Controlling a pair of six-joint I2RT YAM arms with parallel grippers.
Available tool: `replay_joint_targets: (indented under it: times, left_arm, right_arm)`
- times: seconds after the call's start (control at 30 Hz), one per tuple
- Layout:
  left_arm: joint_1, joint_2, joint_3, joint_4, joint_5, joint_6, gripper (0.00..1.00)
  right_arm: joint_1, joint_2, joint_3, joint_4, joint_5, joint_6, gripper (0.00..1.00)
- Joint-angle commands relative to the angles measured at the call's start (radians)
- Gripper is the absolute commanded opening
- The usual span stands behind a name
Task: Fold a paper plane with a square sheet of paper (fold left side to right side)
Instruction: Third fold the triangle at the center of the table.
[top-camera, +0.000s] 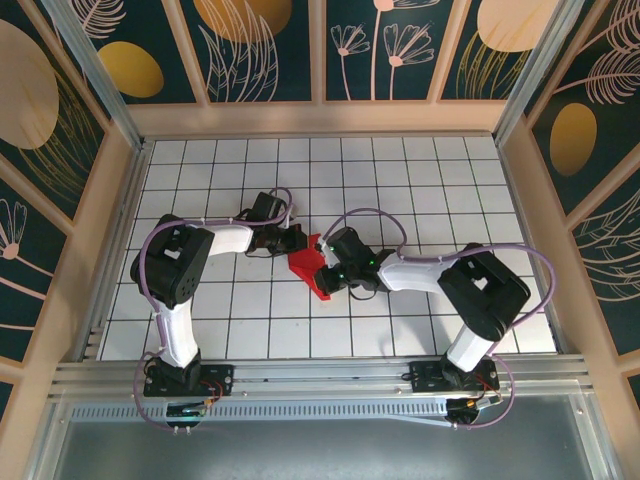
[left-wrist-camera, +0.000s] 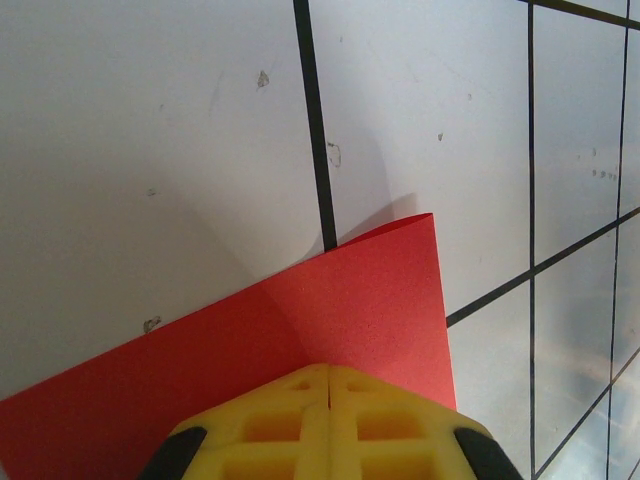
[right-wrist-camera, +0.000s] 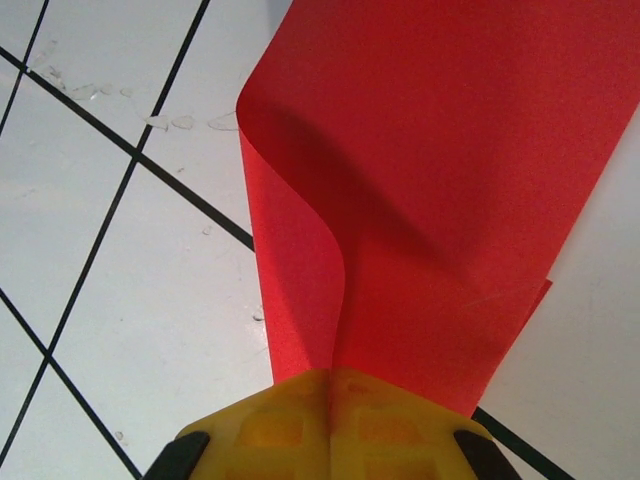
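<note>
**Paper (top-camera: 306, 266) pinched from both sides**

It sits near the middle of the table (top-camera: 400, 180), partly lifted and curled; the left gripper (left-wrist-camera: 329, 390) pinches one flat edge, jaws together; the right gripper (right-wrist-camera: 330, 392) pinches a bowed, doubled-over edge, jaws together.

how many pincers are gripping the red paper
2. The left pincer is shut on the red paper from the left, and the right pincer is shut on it from the right.
</note>
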Motion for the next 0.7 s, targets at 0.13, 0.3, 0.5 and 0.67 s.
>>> replay_joint_targets:
  times: [0.13, 0.3, 0.5, 0.67]
  left_arm:
    - [-0.016, 0.031, -0.003, -0.070, -0.047, 0.022, 0.00]
    - [-0.018, 0.035, 0.000, -0.070, -0.049, 0.022, 0.00]
    - [-0.018, 0.037, -0.001, -0.071, -0.049, 0.025, 0.00]
    - [-0.020, 0.036, -0.004, -0.071, -0.053, 0.025, 0.00]
  right_arm:
    - [-0.023, 0.020, 0.043, -0.020, 0.030, -0.007, 0.00]
    - [-0.029, 0.032, 0.059, -0.034, 0.035, -0.017, 0.00]
    - [-0.033, 0.037, 0.062, -0.047, 0.041, -0.021, 0.00]
    - [-0.033, 0.047, 0.062, -0.053, 0.036, -0.021, 0.00]
